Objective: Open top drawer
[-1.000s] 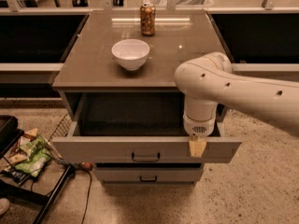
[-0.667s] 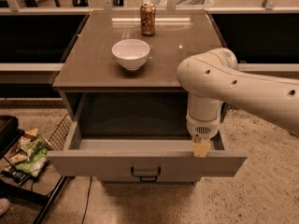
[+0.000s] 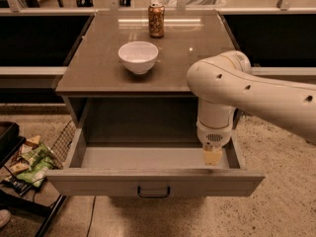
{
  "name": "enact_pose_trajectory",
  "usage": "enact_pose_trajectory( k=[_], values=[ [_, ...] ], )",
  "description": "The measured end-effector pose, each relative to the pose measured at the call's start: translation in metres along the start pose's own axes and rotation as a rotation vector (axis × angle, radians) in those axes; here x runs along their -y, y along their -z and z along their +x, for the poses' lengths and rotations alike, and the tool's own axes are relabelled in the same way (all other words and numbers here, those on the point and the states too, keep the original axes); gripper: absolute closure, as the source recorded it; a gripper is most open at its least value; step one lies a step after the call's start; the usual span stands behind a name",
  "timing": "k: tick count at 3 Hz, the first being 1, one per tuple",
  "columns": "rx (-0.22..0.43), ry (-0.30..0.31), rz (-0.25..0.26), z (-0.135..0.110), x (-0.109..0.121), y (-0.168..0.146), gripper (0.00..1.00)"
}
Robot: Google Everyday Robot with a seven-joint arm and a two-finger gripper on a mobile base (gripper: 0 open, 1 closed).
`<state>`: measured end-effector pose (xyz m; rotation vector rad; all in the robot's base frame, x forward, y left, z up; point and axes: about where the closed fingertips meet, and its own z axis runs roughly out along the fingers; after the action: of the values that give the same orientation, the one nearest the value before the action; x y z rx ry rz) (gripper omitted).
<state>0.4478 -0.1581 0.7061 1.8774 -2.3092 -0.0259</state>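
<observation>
Top drawer stands far out of the table, with the gripper down inside it at the right end.

Table grey-brown, topped with a white bowl and a can behind it. White arm comes in from the right and bends down over the drawer's right front. Drawer's long axis runs left to right; inside bare grey. Front panel lies just beside the gripper, on the camera side, so any further pull would go toward the camera. Dark loop handle sits at the panel's centre, well left of the gripper and untouched. Gripper shows only as a pale tip below the wrist housing; open or closed, cannot tell. Whether it touches the panel or the drawer floor, also unclear. Anything under the open drawer is hidden. Opening looks about done.
</observation>
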Motion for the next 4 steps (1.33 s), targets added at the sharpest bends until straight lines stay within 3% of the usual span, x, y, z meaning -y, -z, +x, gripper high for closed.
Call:
enact_pose_trajectory(
  k=[1,2,3,4],
  values=[
    [0.000,0.000,0.001,0.000,0.000,0.000,0.42],
    [0.004,0.004,0.029,0.002,0.008,0.004,0.10],
    [-0.011,0.005,0.075,0.006,0.021,0.025,0.00],
    [-0.043,-0.006,0.125,0.013,0.031,0.049,0.00]
  ],
)
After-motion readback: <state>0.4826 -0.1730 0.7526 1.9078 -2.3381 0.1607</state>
